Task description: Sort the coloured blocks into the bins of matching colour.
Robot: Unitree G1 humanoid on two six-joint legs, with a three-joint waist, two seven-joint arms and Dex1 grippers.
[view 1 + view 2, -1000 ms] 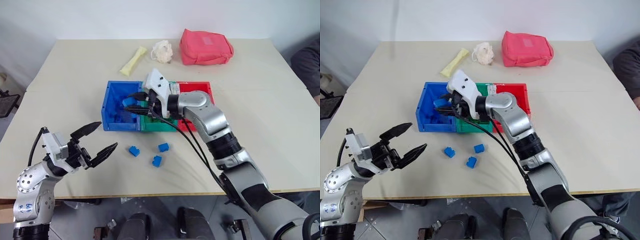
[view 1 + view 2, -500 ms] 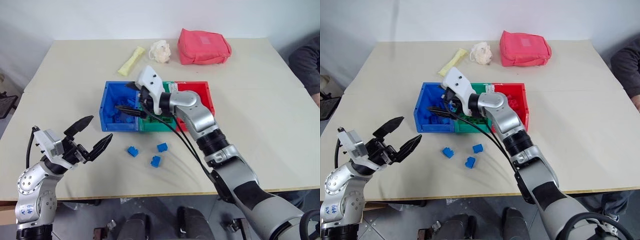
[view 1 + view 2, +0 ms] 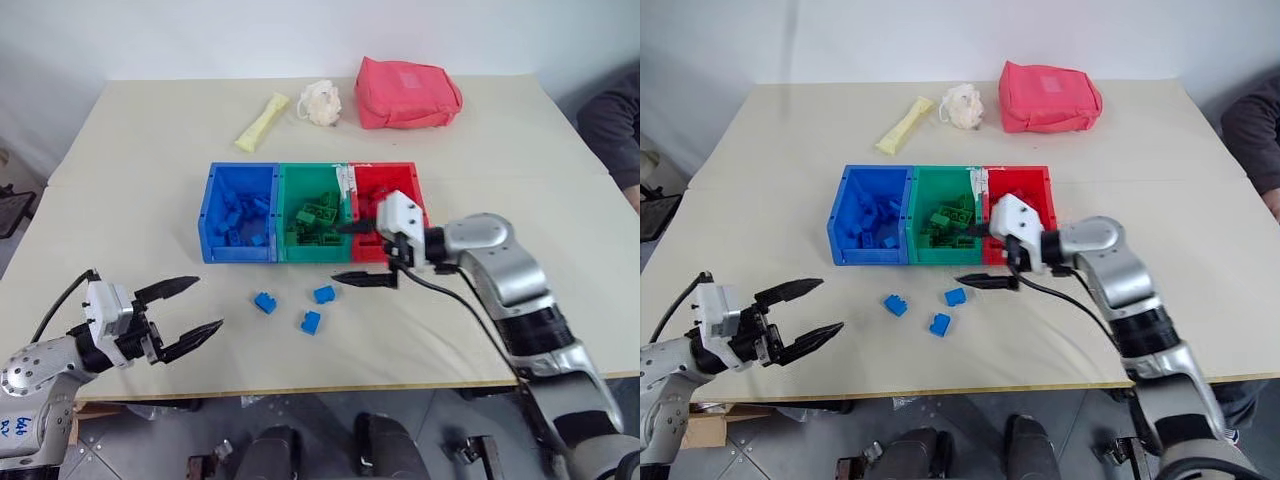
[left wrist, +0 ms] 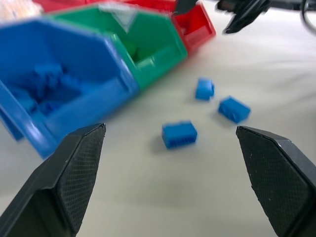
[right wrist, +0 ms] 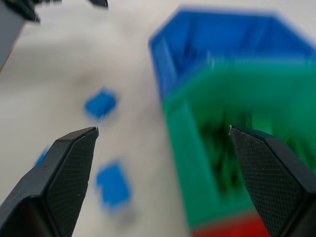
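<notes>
1. Lying on the bench (image 3: pixel 120 180): three small blue studded plastic bricks (image 3: pixel 265 302) near the joined blue, green, red plastic bins (image 3: pixel 240 212).
2. Right jaws (image 3: pixel 358 253) released, empty, beside red bin.
3. Left jaws (image 3: pixel 190 313) released, empty, near-left.

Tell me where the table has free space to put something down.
Free: the wide strip between the bins and the table's left edge, the right side past the red bin, and the band between the bins and the red pouch. Crowded: in front of the bins, three blue blocks and the right end effector.
</notes>
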